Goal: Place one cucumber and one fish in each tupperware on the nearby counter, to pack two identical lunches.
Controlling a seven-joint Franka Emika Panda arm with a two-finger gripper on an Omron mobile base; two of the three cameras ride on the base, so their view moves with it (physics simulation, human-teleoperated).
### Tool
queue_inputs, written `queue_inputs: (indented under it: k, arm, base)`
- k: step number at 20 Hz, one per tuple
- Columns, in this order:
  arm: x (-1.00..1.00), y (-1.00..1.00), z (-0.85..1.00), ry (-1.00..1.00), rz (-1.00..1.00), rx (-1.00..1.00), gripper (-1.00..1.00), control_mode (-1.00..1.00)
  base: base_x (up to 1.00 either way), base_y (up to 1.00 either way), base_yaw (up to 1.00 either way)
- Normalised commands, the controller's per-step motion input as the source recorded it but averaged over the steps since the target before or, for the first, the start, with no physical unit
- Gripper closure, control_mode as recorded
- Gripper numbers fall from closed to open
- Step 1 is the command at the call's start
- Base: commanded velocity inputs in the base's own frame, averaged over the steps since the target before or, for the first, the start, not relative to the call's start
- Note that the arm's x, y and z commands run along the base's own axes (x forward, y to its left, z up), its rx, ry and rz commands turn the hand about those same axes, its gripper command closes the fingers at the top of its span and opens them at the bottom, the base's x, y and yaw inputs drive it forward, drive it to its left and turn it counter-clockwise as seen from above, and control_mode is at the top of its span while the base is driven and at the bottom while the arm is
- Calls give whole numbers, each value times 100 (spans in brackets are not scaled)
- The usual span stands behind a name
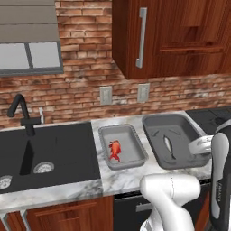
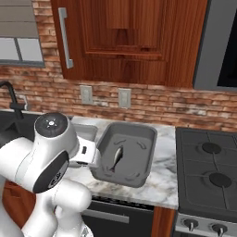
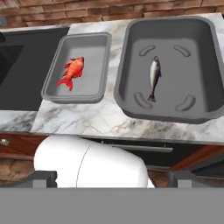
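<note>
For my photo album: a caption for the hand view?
Red fish in the smaller tupperware, silver fish in the larger.

Grey tubs [image 3: 76, 89], red fish [image 3: 72, 71], silver fish [image 3: 153, 75], white grey-marbled counter [image 3: 105, 120], black sink [image 1: 67, 153], red brick wall [image 1: 85, 67]
</note>
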Motion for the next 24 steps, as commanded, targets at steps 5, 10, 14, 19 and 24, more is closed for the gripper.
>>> queue_inputs:
  k: [5, 10, 14, 19, 24]
  arm:
    - [0, 0, 0, 0, 0, 0, -100, 100]
    - [0, 0, 0, 0, 0, 0, -100, 100]
    - [0, 0, 0, 0, 0, 0, -100, 100]
    - [0, 0, 0, 0, 0, 0, -100, 100]
    - [0, 0, 0, 0, 0, 0, -100, 100]
  base:
    - [-71, 0, 0]
    - [-82, -29, 0]
    - [-47, -69, 0]
    - [-9, -98, 0]
    - [0, -100, 0]
